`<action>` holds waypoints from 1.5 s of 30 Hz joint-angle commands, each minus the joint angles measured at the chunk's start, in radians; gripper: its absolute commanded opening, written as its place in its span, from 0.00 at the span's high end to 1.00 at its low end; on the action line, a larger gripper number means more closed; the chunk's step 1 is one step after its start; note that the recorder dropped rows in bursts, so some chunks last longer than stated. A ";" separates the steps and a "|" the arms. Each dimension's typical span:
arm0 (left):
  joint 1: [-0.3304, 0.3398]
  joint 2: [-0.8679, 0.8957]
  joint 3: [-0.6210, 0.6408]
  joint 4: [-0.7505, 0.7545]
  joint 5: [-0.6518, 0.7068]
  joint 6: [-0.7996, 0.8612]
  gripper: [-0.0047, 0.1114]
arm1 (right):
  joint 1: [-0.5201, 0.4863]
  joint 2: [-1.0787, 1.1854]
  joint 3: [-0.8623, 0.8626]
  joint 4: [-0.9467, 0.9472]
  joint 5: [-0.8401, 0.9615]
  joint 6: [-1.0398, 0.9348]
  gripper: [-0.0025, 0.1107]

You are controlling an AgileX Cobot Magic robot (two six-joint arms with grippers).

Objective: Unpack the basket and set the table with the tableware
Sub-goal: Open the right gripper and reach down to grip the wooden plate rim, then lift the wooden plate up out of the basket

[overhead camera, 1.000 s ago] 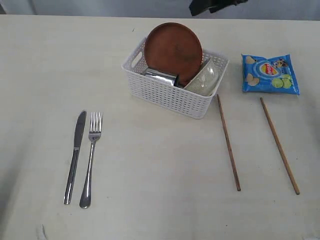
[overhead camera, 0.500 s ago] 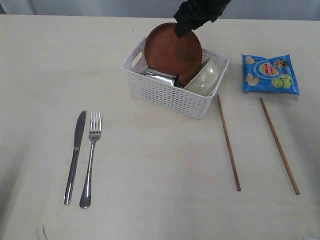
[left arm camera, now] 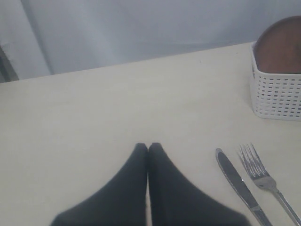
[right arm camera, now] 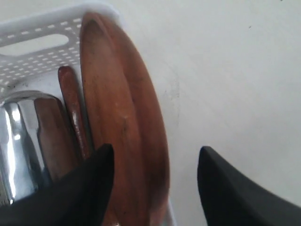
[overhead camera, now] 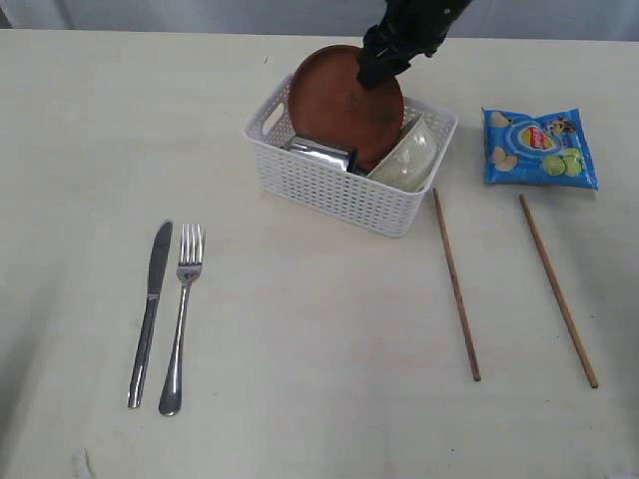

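Observation:
The white basket [overhead camera: 344,185] stands on the table [overhead camera: 310,349] with the round reddish-brown plate [overhead camera: 334,105] upright inside it. Beside the plate are a steel cup [overhead camera: 321,155] and a white bowl [overhead camera: 407,158]. My right gripper [overhead camera: 384,62] hangs open over the plate's top rim. In the right wrist view its jaws [right arm camera: 156,149] straddle the plate's edge [right arm camera: 122,113] without touching it, next to the reddish-brown spoon [right arm camera: 74,113] and the cup [right arm camera: 21,136]. Knife [overhead camera: 150,309] and fork [overhead camera: 182,314] lie left; two chopsticks [overhead camera: 456,284] [overhead camera: 557,289] lie right. My left gripper [left arm camera: 148,147] is shut over bare table.
A blue chip bag [overhead camera: 539,148] lies to the right of the basket, behind the chopsticks. In the left wrist view the knife [left arm camera: 237,181], fork [left arm camera: 263,179] and basket wall [left arm camera: 277,96] show near the shut gripper.
My right gripper has come down from the far edge of the exterior view onto the top rim of the plate. Nothing on the table has moved.

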 commanded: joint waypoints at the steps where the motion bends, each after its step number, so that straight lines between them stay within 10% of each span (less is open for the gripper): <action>1: 0.002 -0.003 0.002 -0.002 -0.008 0.000 0.96 | 0.000 0.015 -0.006 -0.004 0.004 -0.020 0.52; 10: 0.002 -0.003 0.002 -0.002 -0.008 0.000 0.96 | 0.002 0.010 -0.007 -0.004 -0.012 -0.031 0.98; 45: 0.002 -0.003 0.002 -0.002 -0.008 0.000 0.96 | -0.015 -0.362 -0.007 0.033 -0.028 0.243 0.98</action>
